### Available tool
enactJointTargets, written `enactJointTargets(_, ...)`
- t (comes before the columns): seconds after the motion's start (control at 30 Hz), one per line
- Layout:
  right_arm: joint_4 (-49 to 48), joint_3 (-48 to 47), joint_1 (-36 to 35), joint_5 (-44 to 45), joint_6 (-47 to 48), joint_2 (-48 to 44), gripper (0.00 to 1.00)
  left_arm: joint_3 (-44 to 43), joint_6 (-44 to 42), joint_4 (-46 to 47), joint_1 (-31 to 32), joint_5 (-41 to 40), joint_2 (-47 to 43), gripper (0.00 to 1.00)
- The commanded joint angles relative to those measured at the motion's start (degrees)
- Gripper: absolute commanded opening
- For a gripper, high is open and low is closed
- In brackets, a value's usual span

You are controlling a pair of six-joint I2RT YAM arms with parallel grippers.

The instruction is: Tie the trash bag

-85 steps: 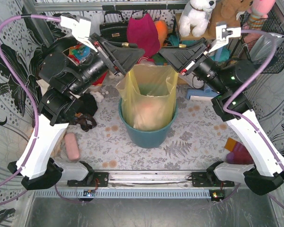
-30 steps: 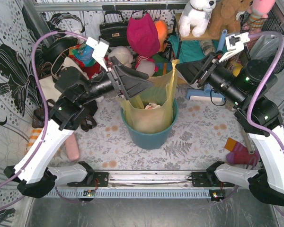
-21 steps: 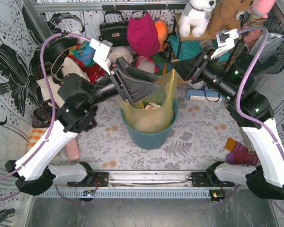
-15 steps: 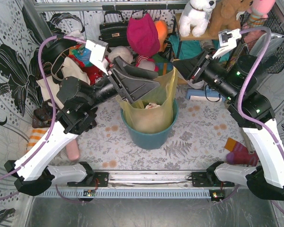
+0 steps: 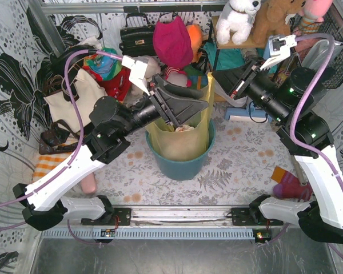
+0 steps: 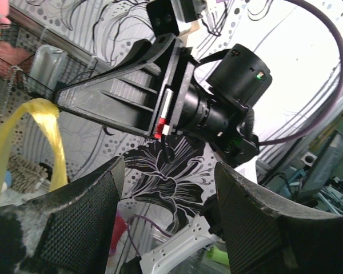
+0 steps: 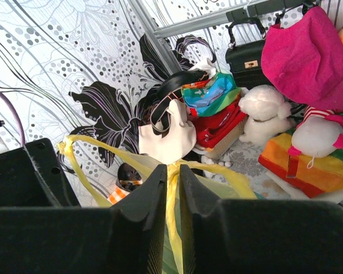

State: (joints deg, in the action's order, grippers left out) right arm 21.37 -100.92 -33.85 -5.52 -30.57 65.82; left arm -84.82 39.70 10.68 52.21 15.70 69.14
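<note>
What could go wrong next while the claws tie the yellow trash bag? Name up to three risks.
1. The right claw pinches only a thin strand of the trash bag; pulling may tear it or let it slip.
2. The left claw is open and empty, so no second end is held for a knot.
3. The claws sit close together and might collide.

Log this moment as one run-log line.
trash bag: in teal bin, untied | right gripper: shut on one top end | left gripper: open, at bag mouth, holding nothing
</note>
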Motion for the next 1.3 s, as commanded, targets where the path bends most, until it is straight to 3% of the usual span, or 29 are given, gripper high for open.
enactJointTargets(0.0,-1.29,-1.62,-0.11,-0.41,-0.01,0.44,0.17,0.35,-4.30,1.83,0.59,-4.81,0.42,0.72)
enactJointTargets(0.13,-1.81,-0.53,-0.14,-0.39,-0.53,0.20,0.26,0.75,-4.85,2.22,0.62,-5.52,0.82,0.72)
enactJointTargets(0.4,-2.50,0.42,-0.11,-0.41,-1.08,0.40,0.20,1.36,-5.02,3.02,0.57,-6.15,1.19,0.72)
enactJointTargets(0.53,-2.91,0.78,-0.08,-0.73,-1.60,0.61,0.26,1.51,-5.15,2.86,0.62,-6.66,1.09,0.72)
enactJointTargets(0.83,-4.44,3.23,-0.13,-1.50,-3.11,0.19,0.23,1.41,-5.18,2.27,0.62,-7.09,1.18,0.72)
enactJointTargets(1.0,-4.98,2.76,-0.13,-3.13,-3.94,0.69,0.27,1.39,-5.16,1.98,0.62,-7.19,1.21,0.72)
enactJointTargets(1.07,-5.35,2.92,-0.08,-3.67,-4.35,0.79,0.25,1.41,-5.25,1.99,0.61,-7.22,1.34,0.72)
enactJointTargets(1.27,-6.07,3.12,-0.08,-3.65,-4.77,0.55,0.06,1.45,-5.29,2.15,0.62,-7.02,1.59,0.72)
